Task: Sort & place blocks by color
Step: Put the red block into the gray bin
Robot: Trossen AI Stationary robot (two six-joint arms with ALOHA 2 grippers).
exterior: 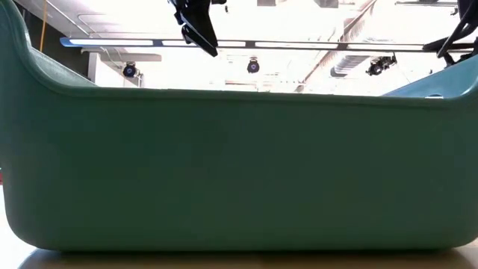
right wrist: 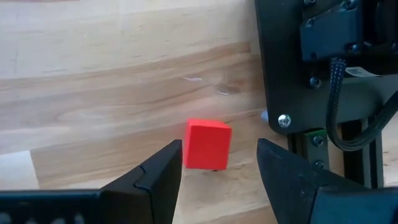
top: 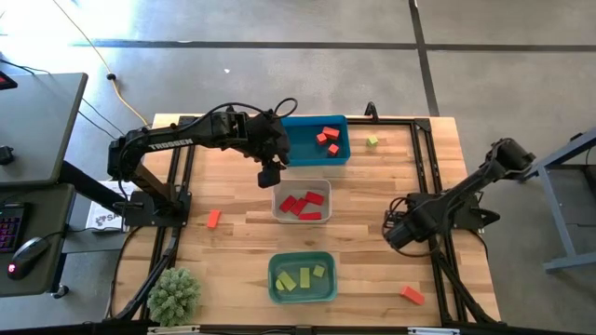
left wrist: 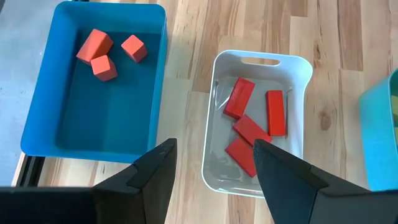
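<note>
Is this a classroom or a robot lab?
Probably a robot lab or workshop. Two dark arms are bolted to a wooden table on a bare concrete floor, a desk with keyboard and mouse stands beside it, and ceiling ducts show overhead.

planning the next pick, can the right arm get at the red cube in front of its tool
Probably yes: the right tool is open with the red cube on bare wood just ahead of its fingers. The arm's dark base frame stands close alongside.

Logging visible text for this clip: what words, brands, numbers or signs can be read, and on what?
"TROSSEN": white letters along the dark left arm's upper link, high view.
White printed sheet beside the left arm's base, off the wooden table's edge: dark marks, too small to read.
Nothing readable in the low or wrist views.
</note>
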